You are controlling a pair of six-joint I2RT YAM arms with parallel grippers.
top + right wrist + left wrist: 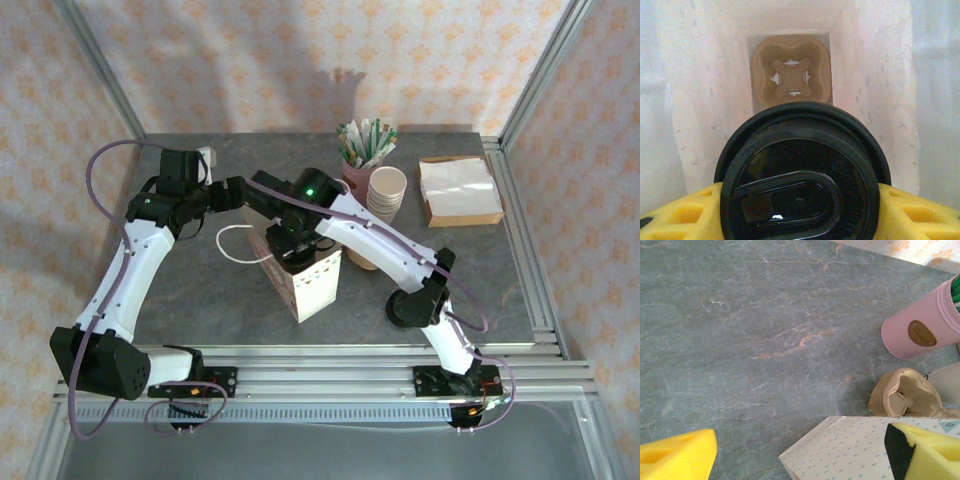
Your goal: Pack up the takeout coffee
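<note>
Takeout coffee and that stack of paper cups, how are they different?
The takeout coffee wears a shiny black lid; the stack of paper cups is cream with an open top. The takeout coffee is held in the right gripper at the mouth of the white bag, above the brown carrier; the paper cups stand on the table by the pink cup. Both are round.

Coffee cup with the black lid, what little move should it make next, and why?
Probably lower it straight down. The right end effector grips the coffee cup above the open white bag, and the brown cup tray at its bottom sits empty right below.
</note>
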